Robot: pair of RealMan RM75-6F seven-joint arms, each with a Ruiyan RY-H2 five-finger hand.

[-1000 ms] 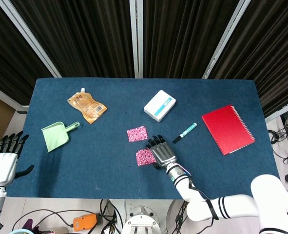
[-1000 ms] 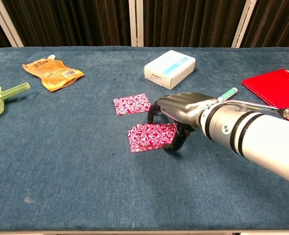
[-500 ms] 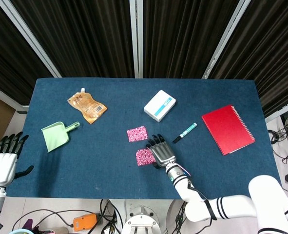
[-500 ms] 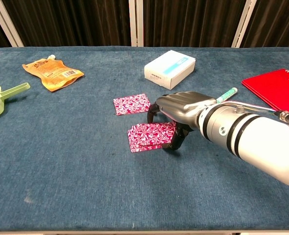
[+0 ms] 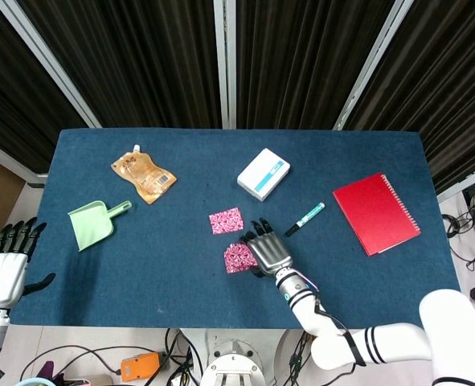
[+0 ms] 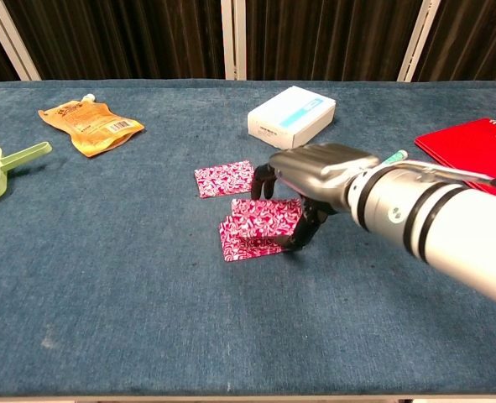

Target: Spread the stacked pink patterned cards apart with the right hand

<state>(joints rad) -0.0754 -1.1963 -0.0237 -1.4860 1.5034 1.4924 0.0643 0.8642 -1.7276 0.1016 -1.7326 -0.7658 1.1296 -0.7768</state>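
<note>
Right hand (image 6: 315, 180) over the stack of pink patterned cards (image 6: 260, 231), which lies near the middle of the blue cloth-covered table (image 6: 147, 285); its fingers (image 6: 302, 231) curl down onto the stack's right edge, and the top card (image 6: 267, 217) sits lifted and offset from those beneath. The card is pinched. A single pink patterned card (image 6: 224, 178) lies flat just behind the stack, apart from it. Further behind the stack rests a white and blue rectangular box (image 6: 291, 117). Left hand (image 5: 8, 261) hangs off the table's left edge, fingers spread, holding nothing.
</note>
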